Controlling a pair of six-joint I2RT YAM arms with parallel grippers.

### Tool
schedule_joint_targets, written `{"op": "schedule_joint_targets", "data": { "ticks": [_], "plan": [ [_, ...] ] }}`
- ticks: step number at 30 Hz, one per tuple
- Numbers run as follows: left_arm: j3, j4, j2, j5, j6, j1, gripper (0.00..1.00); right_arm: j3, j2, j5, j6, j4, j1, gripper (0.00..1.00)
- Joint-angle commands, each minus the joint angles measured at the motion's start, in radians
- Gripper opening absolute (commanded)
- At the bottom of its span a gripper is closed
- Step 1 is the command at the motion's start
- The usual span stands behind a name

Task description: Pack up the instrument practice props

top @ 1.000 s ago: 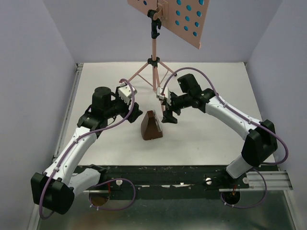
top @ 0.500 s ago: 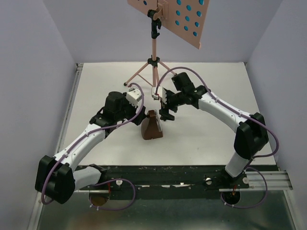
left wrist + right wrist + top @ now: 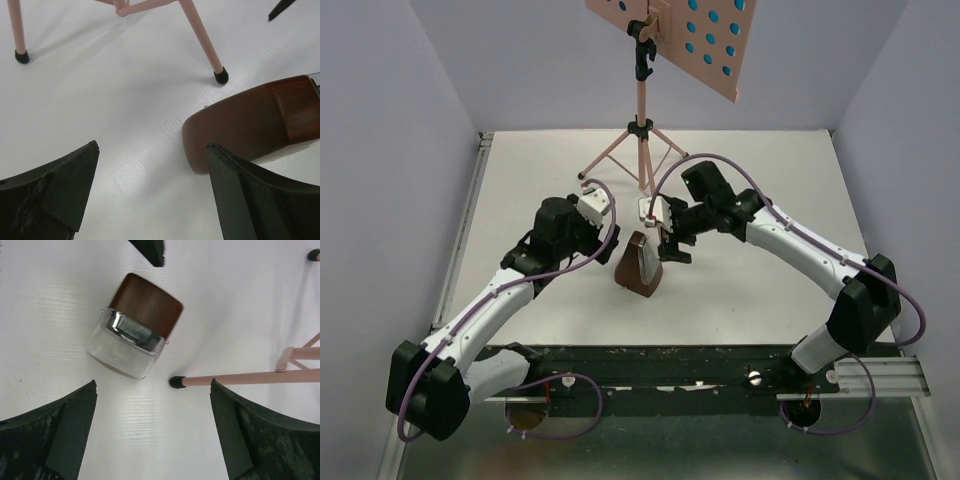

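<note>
The small brown pyramid metronome [image 3: 641, 266] stands on the white table between my two grippers and seems turned a little. In the right wrist view its clear cover [image 3: 121, 348] faces the camera. My left gripper [image 3: 608, 243] is open and empty just left of it; in the left wrist view [image 3: 151, 145] the metronome [image 3: 255, 122] lies beside the right finger [image 3: 250, 195]. My right gripper [image 3: 673, 246] is open and empty just right of it, also open in its own view [image 3: 153, 382]. The salmon-pink music stand [image 3: 640, 120] rises behind. Blue shows through its desk holes [image 3: 705, 35].
The stand's tripod legs spread over the table behind the grippers, with black feet [image 3: 220, 76] [image 3: 21, 56] close to the metronome. One foot [image 3: 176, 382] lies between the right fingers' line of view. Purple walls close in on three sides.
The left arm lowered its gripper a little beside the metronome. The right gripper shifted slightly beside it. The metronome still stands upright.
</note>
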Motion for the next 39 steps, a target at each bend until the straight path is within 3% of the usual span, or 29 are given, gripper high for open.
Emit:
{"op": "schedule_joint_targets", "data": {
  "ticks": [1, 4, 7, 14, 23, 30, 34, 39],
  "plan": [
    [0.017, -0.198, -0.109, -0.135, -0.03, 0.015, 0.99, 0.16, 0.041, -0.105, -0.112, -0.147, -0.033, 1.0],
    [0.051, -0.291, -0.137, -0.138, -0.12, 0.042, 0.99, 0.332, 0.155, -0.228, -0.293, -0.393, -0.032, 1.0],
    [0.04, -0.285, -0.161, -0.128, -0.122, 0.053, 0.99, 0.482, 0.258, -0.279, -0.465, -0.569, -0.029, 1.0],
    [0.005, -0.242, -0.186, -0.094, -0.114, 0.079, 0.99, 0.725, 0.443, -0.261, -0.7, -0.833, 0.008, 0.95],
    [-0.009, -0.229, -0.172, -0.085, -0.107, 0.081, 0.99, 0.765, 0.511, -0.29, -0.803, -0.911, 0.083, 0.9],
    [-0.012, -0.236, -0.178, -0.086, -0.108, 0.081, 0.99, 0.957, 0.635, -0.273, -0.785, -1.107, 0.091, 0.68],
    [-0.013, -0.237, -0.182, -0.078, -0.099, 0.081, 0.99, 0.891, 0.603, -0.244, -0.728, -1.088, 0.091, 0.68],
    [-0.01, -0.236, -0.171, -0.066, -0.098, 0.081, 0.99, 0.82, 0.56, -0.242, -0.608, -1.023, 0.08, 0.77]
  ]
}}
